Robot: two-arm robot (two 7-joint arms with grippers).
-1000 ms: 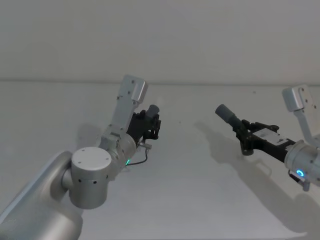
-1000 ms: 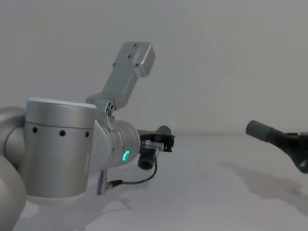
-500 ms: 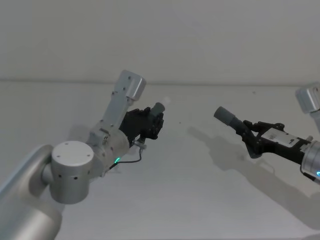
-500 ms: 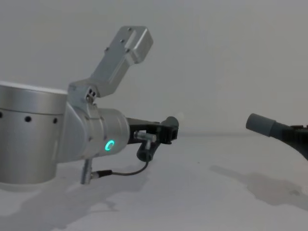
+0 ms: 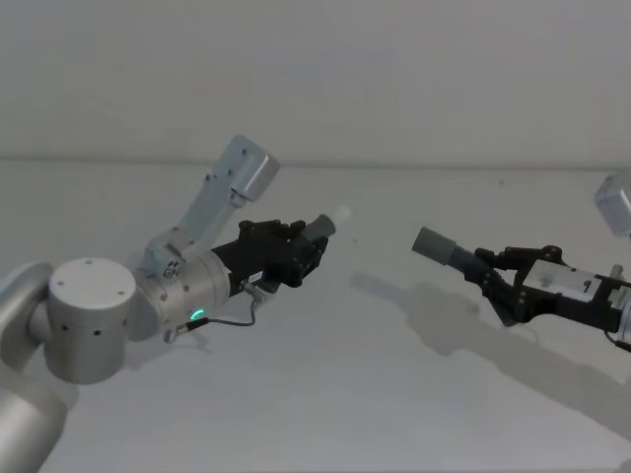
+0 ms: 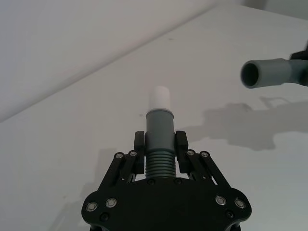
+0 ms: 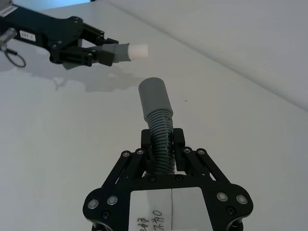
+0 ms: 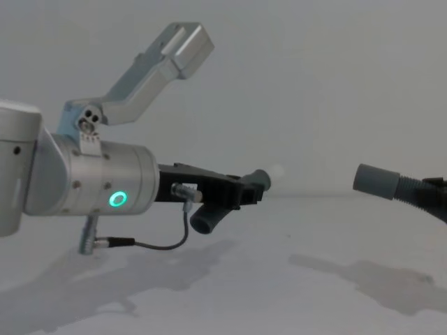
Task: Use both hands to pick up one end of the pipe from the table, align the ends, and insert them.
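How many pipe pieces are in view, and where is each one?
2. The elbow is clamped in the left end effector, the hose in the right end effector; both are held above the table, ends apart.

elbow point(image 5: 315, 232) left, hose point(image 5: 437, 246) right, well apart

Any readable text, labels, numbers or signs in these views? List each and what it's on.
On the right pincer, which holds the hose, the white label: handwritten, sideways, cut by the picture's edge; perhaps "203" on one line, the other line not readable.
On the left pincer, which holds the elbow, the small label: dark marks, too small to read.
Nothing else legible.
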